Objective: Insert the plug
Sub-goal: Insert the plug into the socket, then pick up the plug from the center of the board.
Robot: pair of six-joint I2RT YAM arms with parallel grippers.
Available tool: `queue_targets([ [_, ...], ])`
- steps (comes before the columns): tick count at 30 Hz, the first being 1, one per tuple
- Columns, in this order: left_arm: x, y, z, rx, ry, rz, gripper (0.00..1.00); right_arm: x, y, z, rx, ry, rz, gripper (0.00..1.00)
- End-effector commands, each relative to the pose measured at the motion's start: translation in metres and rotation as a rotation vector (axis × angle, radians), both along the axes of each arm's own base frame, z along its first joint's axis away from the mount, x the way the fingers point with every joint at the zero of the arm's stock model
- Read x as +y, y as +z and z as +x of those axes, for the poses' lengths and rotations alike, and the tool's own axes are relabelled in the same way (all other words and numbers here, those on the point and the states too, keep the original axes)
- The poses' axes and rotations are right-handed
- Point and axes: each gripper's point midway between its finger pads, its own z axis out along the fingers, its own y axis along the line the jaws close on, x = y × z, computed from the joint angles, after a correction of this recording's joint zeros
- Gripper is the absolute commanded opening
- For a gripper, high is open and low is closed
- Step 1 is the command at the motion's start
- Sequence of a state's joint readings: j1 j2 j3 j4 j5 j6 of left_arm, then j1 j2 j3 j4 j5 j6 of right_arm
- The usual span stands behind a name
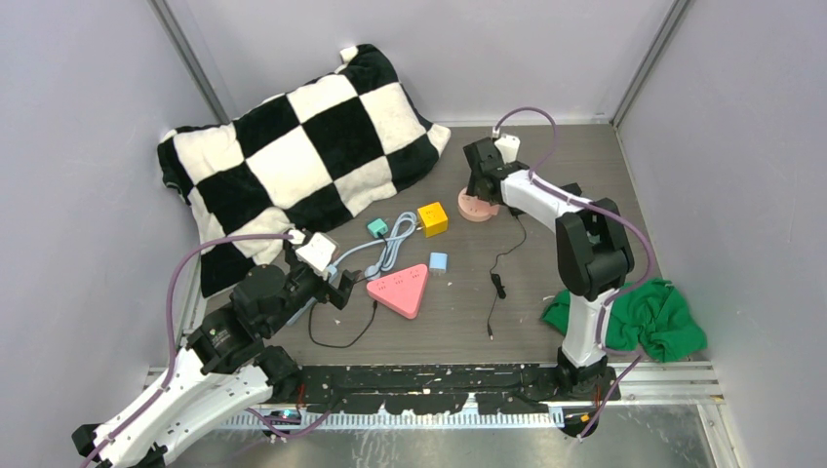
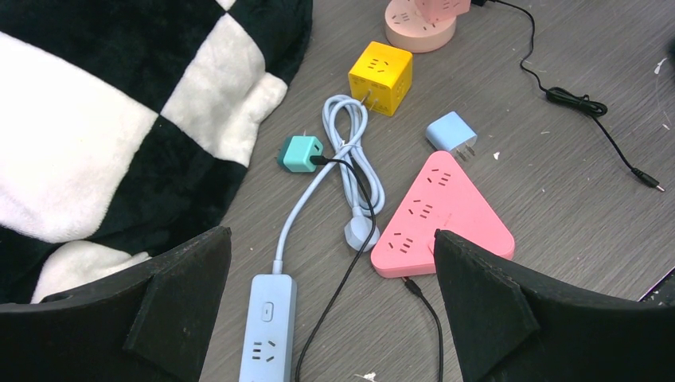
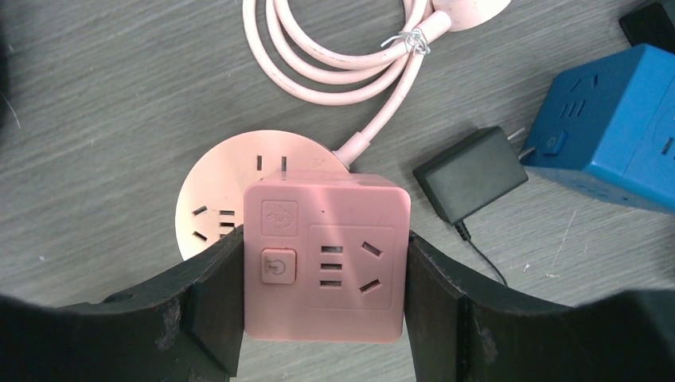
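At the left of the desk [image 1: 449, 322] lay a black-and-white checked pillow [image 1: 293, 146]. Beside it, the left tool [image 2: 330, 263] hung with its fingers spread wide and nothing between them, above a pale blue power strip [image 2: 267, 330]. Just beyond were a teal charger [image 2: 298, 153], a yellow cube socket [image 2: 382, 76] and a pink triangular socket block [image 2: 446, 215].

Toward the far right, the right tool [image 3: 322, 239] was pinching the pink square plug block [image 3: 350, 302] by two opposite sides, its button and outlet face turned up to the wrist camera. The round pink socket base [image 3: 219, 183] lay directly beneath the block, showing past its left and far edges, with several slots uncovered there. Any prongs under the block were hidden, and whether block and base were touching could not be told.

The right arm was plainly the nearer one, and the left tool was well apart from the base. The insertion probably called for a straight push down, once the prongs matched a set of slots.

A black adapter [image 3: 470, 175] and a dark blue cube [image 3: 613, 135] sat just right of the base.
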State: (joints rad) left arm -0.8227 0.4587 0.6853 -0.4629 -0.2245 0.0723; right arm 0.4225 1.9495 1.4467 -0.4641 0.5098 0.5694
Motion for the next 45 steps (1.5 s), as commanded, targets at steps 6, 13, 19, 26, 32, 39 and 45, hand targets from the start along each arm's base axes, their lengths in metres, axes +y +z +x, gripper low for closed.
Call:
queue_targets([
  [6, 0.001, 0.009, 0.004, -0.037, 0.012, -0.016, 0.99, -0.009, -0.015, -0.064, 0.201, 0.120, -0.092, 0.53],
  [13, 0.002, 0.007, 0.004, -0.031, 0.019, -0.010, 0.99, 0.001, 0.025, -0.065, 0.133, 0.127, 0.000, 0.78],
  [19, 0.004, 0.009, 0.005, -0.035, 0.029, -0.017, 0.99, 0.014, 0.066, -0.075, 0.059, 0.149, 0.119, 1.00],
  [26, 0.005, 0.011, 0.005, -0.043, 0.042, -0.026, 0.99, 0.053, 0.082, -0.095, 0.013, 0.209, 0.218, 0.95],
  [32, 0.007, 0.012, 0.007, -0.051, 0.052, -0.029, 0.99, 0.095, 0.066, -0.109, 0.010, 0.229, 0.254, 0.84],
  [39, 0.006, 0.012, 0.006, -0.051, 0.048, -0.031, 0.99, 0.123, 0.038, -0.121, -0.001, 0.144, 0.226, 0.79],
  [45, 0.006, 0.012, 0.006, -0.050, 0.046, -0.029, 0.99, 0.138, 0.004, -0.127, 0.062, 0.131, 0.180, 0.76],
])
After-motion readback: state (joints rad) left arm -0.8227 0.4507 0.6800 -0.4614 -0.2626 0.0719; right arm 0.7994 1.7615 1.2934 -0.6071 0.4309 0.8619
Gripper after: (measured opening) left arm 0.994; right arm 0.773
